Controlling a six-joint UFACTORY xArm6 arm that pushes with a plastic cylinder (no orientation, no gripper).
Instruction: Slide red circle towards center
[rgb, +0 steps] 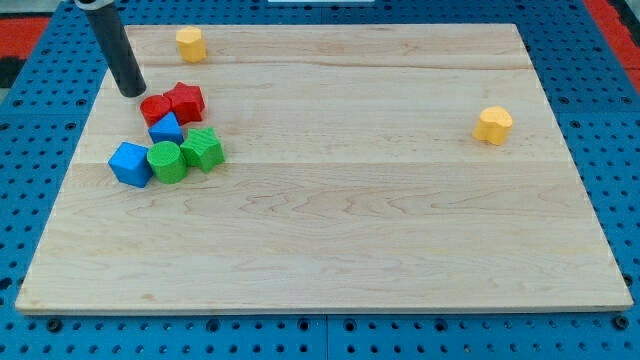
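Observation:
The red circle (155, 108) lies on the wooden board (330, 200) at the view's upper left, touching a red star (186, 101) on its right. My tip (132, 92) is the end of a dark rod just up and left of the red circle, very close to it or touching it. Below the red circle sits a small blue block (166, 128).
A green star (203, 148), a green circle (166, 161) and a blue block (130, 164) cluster below the reds. A yellow block (190, 43) stands near the top edge. A yellow heart (493, 125) lies at the right.

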